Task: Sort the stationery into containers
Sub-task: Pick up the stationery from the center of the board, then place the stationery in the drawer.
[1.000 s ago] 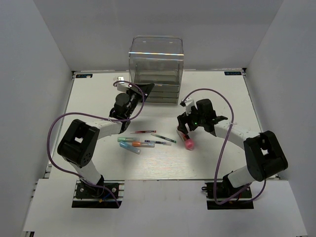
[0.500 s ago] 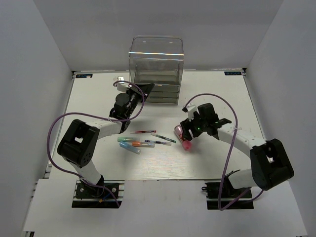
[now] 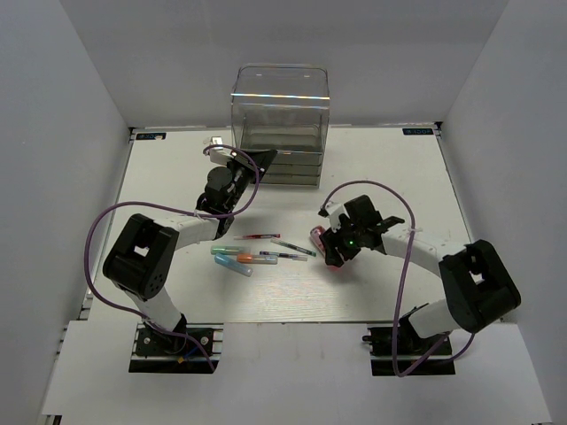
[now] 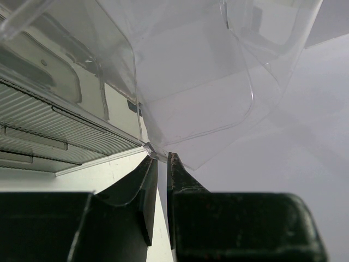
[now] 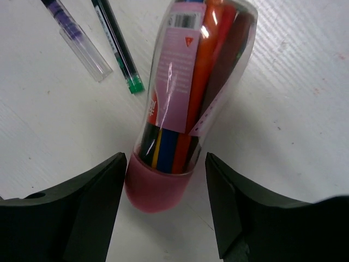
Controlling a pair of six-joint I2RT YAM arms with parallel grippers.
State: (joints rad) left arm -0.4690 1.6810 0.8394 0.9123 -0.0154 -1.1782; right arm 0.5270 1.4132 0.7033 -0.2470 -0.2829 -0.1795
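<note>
White table (image 3: 390, 168), finely ribbed, boxed in by pale grey walls. At its far edge, clear plastic organiser (image 3: 279, 106): tall rounded box above stacked shallow drawers.

At the organiser's front left, left gripper (image 4: 158, 161), black fingers clenched on the thin glossy edge of the clear upper box; same pose as a second ago.

Right of centre, right gripper (image 5: 163, 164), shifted nearer since then, now low over the pink tube (image 5: 180, 98). Jaws closing and straddling the cap end, left finger just beside the cap, right finger a little apart.

Tube lying flat on the table: glossy clear cylinder, rounded matte pink cap, pink label, orange, red, blue and yellow sticks packed inside.

Left of the tube, loose on the table, thin pens: red (image 3: 257, 236), green-tipped (image 5: 117, 49), purple with a clear cap (image 5: 76, 38). Further left, stubby markers in orange (image 3: 252, 258), green (image 3: 226, 251) and blue (image 3: 239, 266).
</note>
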